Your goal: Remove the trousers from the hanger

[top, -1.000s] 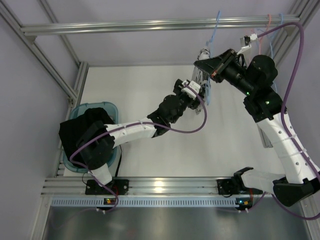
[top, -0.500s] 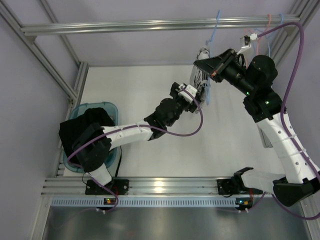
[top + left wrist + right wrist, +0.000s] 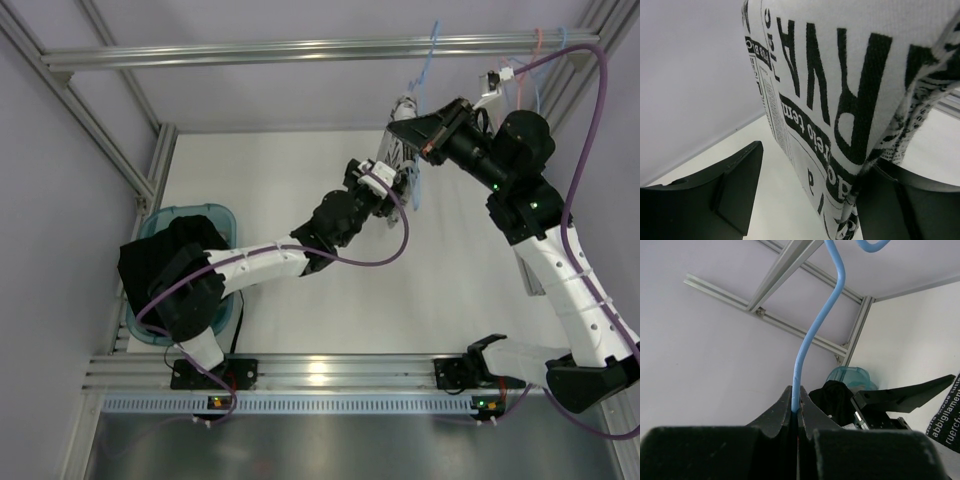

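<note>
The trousers, white-grey cloth with black newspaper lettering, hang from the light blue hanger under the top rail. My right gripper is shut on the hanger's wire stem below its hook, and it shows from above at the upper right. My left gripper reaches up from the left, open, with the trousers' lower edge hanging between its jaws. The cloth brushes the right finger and stands apart from the left finger.
A teal bin holding a black cloth bundle sits at the table's left edge. A pink hanger and another blue hanger hang at the rail's right end. Frame posts stand on both sides.
My left gripper drew back a little to the left, then came forward again under the trousers. The cloth has swung slightly. The right gripper has kept its grip on the hanger.
</note>
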Robot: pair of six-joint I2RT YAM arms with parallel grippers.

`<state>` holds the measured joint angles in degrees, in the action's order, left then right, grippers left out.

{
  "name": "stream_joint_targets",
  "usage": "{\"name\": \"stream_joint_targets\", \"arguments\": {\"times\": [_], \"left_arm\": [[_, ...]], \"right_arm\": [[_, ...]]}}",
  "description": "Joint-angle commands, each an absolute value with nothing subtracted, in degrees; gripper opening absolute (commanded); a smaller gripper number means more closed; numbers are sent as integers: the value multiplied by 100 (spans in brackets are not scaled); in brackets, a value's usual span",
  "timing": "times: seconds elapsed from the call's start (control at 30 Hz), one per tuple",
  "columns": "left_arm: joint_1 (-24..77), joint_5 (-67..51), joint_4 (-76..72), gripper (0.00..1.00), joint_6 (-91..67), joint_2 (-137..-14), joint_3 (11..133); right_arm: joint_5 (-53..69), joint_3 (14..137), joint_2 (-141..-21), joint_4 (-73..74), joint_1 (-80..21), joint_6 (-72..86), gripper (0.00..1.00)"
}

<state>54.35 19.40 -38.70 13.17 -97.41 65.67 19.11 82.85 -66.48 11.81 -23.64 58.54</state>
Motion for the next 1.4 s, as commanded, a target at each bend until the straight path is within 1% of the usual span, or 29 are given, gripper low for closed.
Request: {"name": "stream_joint_targets", "arguments": {"times": [0.0,0.27,0.4,0.47,0.6,0.7,0.73,0.8,0.83,0.97,1.07,1.23,1.37], "left_arm": [[5344,2074,-4236,73,1301,-9773,6724],[5300,2153,-4236,71,1415,-9931,6952],[5291,2057,-4245,77,1476,-10019,7145],[5282,2065,-4236,77,1476,-10072,7233],[5282,2065,-4236,69,1529,-10107,7365],[5265,2074,-4236,58,1538,-10055,7357],[5265,2074,-4228,46,1547,-9976,7339],[5256,2057,-4236,33,1547,-9888,7278],[5256,2039,-4210,20,1538,-9757,7260],[5256,2039,-3842,0,1345,-9353,7268],[5256,1934,-3290,0,968,-8957,7365],[5256,1433,-2489,0,117,-8193,7593],[5256,1547,-1724,0,-430,-7902,8024]], "right_arm": [[1986,8385,-6275,-105,-2479,5590,0],[2021,8315,-6240,-88,-2479,5695,0],[2039,8262,-6232,-53,-2487,5783,0],[2048,8262,-6231,-44,-2479,5783,0],[2048,8279,-6223,-26,-2479,5766,0],[2030,8297,-6214,-18,-2479,5739,0],[2022,8297,-6205,-18,-2470,5722,0],[2013,8271,-6179,-18,-2478,5678,0],[2013,8271,-6170,-18,-2470,5652,0],[2065,8209,-6152,-52,-2435,5564,0],[2206,8078,-6117,-105,-2426,5414,0],[2381,7708,-5977,-114,-2426,5089,0],[2469,7498,-5880,-105,-2434,4704,0]]}}
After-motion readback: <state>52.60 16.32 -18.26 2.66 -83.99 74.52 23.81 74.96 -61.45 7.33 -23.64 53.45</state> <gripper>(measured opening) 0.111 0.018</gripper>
